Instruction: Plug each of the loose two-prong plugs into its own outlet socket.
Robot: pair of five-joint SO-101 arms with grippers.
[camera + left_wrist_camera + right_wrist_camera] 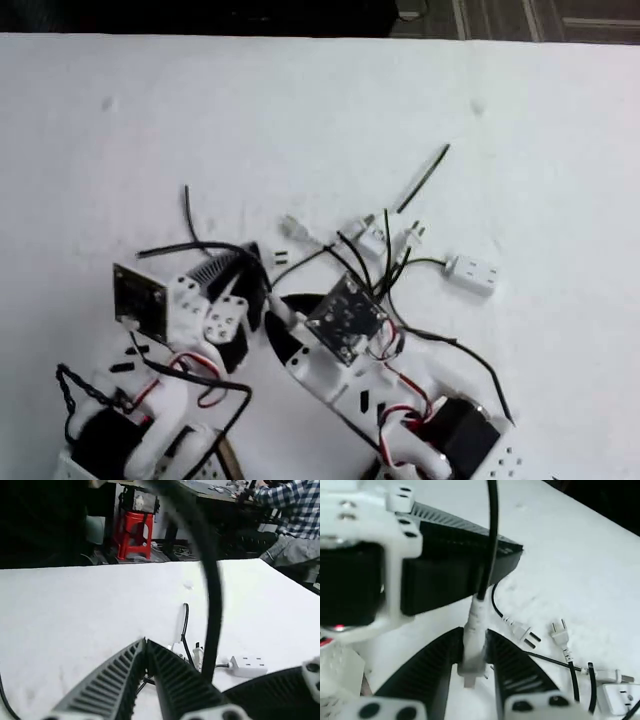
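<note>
My right gripper (pixel 472 655) is shut on a white two-prong plug (pixel 472 647) whose black cord (pixel 490 540) runs up over the left arm's black fingers. In the high view this gripper (pixel 283 300) lies just to the right of the left gripper (pixel 250 265). The left gripper (pixel 146 647) is shut, its ribbed fingers (pixel 175 680) pressed together with nothing seen between them. A thick black cord (pixel 212 595) crosses close before its camera. The white outlet strip (pixel 470 272) (pixel 248 665) lies to the right. Loose white plugs (pixel 292 230) (pixel 372 236) (pixel 522 630) (pixel 560 630) lie between the arms and the strip.
Several thin black cords (pixel 425 178) tangle around the plugs at the table's middle. A short black cord (pixel 188 210) lies left of them. The white table (pixel 300 110) stretches bare toward the far edge. Both arm bases crowd the near edge.
</note>
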